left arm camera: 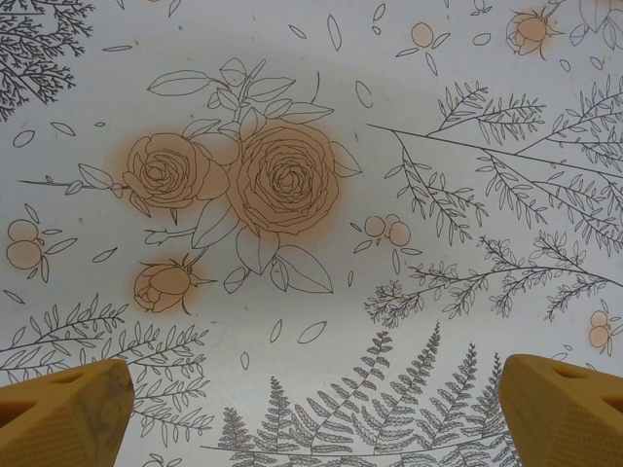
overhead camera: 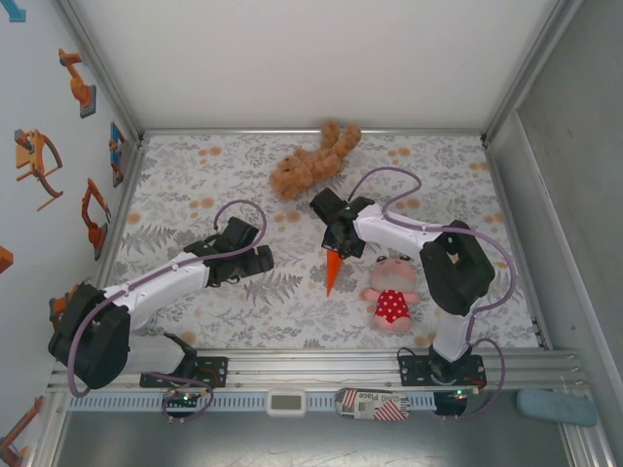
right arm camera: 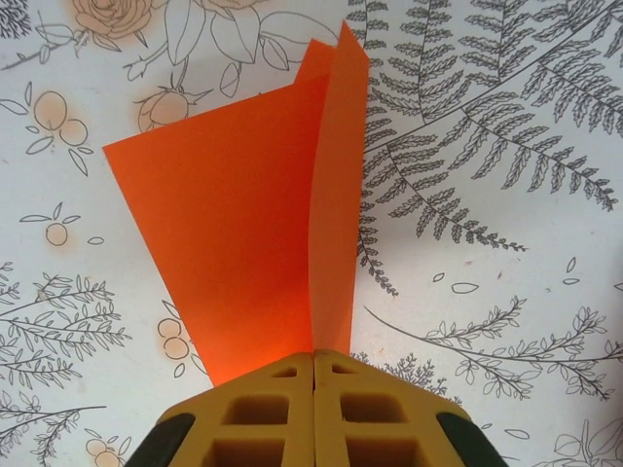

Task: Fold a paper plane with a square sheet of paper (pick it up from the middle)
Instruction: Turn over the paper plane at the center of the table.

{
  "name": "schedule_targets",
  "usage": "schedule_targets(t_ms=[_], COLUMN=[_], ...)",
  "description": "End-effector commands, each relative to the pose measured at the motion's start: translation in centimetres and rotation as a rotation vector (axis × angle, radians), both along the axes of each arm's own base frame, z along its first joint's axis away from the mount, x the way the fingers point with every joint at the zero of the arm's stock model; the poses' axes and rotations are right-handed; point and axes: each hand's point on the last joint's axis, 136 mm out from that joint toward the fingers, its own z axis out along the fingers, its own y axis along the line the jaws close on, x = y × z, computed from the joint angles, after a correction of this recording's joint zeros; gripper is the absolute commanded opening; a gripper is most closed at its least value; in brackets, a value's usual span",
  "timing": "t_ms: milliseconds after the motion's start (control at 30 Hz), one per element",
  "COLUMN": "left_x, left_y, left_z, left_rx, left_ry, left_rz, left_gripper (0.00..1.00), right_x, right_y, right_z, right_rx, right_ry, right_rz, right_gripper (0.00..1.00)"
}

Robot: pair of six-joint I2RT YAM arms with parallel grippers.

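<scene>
The left arm (overhead camera: 165,277) stretches from the lower left toward the centre of the top view. The left gripper (overhead camera: 237,236) at its end stands wide, with its yellow fingers (left arm camera: 68,409) at the bottom corners of the wrist view. The right arm (overhead camera: 456,268) folds back from the lower right. Near the centre, the right gripper (overhead camera: 338,248) has its jaws pressed together on the paper plane (right arm camera: 243,243).

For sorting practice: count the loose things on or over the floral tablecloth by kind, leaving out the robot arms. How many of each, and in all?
Plush toys: 2 (brown bear, pink doll)
Folded orange paper: 1
Total: 3
</scene>
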Motion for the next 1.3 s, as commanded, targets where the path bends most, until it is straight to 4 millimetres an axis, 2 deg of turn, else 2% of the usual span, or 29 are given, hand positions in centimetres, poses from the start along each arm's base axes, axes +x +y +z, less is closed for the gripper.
schedule_targets(t_ms=[0,100,300,433,500,633,833,967,1267], left_x=[0.5,0.6,0.6,0.6,0.6,0.8,1.4,1.8,2.9], left_y=[-0.1,0.2,1.2,2.1,2.7,3.1,2.7,1.2,-3.6], left_z=[0.7,0.8,1.1,1.4,1.3,1.8,2.8,2.8,1.7], left_rx=[-0.001,-0.002,-0.047,-0.070,-0.078,-0.102,-0.148,-0.215,-0.392], left_ry=[-0.013,-0.018,-0.025,-0.035,-0.033,-0.048,-0.081,-0.078,-0.022], left_rz=[-0.006,0.016,0.085,0.135,0.161,0.203,0.227,0.200,0.123], left_gripper=[0.96,0.96,0.96,0.96,0.96,0.96,0.98,0.99,0.89], right_x=[0.5,1.4,3.0,2.9,2.4,1.7,2.2,2.6,3.7], right_y=[-0.3,0.7,6.3,9.5,10.7,12.1,12.1,11.2,8.1], right_z=[2.1,3.4,7.3,9.6,10.0,9.1,6.5,4.5,0.9], right_rx=[-0.027,-0.009,0.169,0.321,0.395,0.551,0.707,0.749,0.762], right_ry=[-0.059,-0.096,-0.213,-0.304,-0.320,-0.324,-0.285,-0.257,-0.205], right_rz=[0.033,0.109,0.408,0.563,0.615,0.654,0.620,0.579,0.469], right_gripper=[0.04,0.04,0.01,0.01,0.00,0.01,0.01,0.01,0.01])
